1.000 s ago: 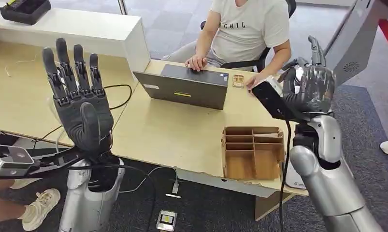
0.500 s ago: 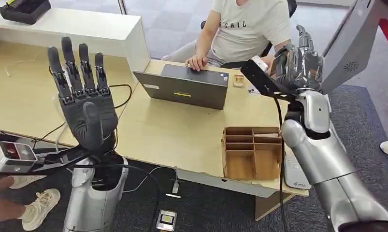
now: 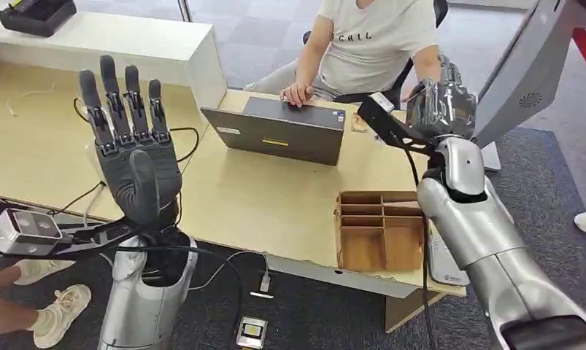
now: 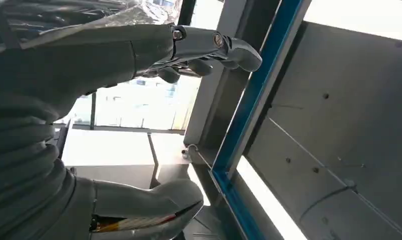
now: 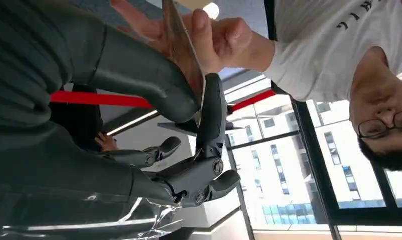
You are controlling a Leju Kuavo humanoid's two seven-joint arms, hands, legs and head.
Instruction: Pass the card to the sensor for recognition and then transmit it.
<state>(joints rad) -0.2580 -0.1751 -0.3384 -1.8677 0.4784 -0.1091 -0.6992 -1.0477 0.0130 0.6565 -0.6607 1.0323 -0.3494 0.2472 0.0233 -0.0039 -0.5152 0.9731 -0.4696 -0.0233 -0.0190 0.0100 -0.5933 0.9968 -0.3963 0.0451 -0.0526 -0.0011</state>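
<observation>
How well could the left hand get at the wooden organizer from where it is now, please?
Probably not easily: the left hand is raised, open, at the table's other side, and the organizer sits below the right arm, though bare tabletop lies between.

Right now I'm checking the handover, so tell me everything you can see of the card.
The card appears in the right wrist view as a thin, flat, stiff-looking sheet seen nearly edge-on, tan on the visible face. The right hand pinches one end between thumb and a dark finger, while a person's hand grasps the other end. Any print is unreadable.
</observation>
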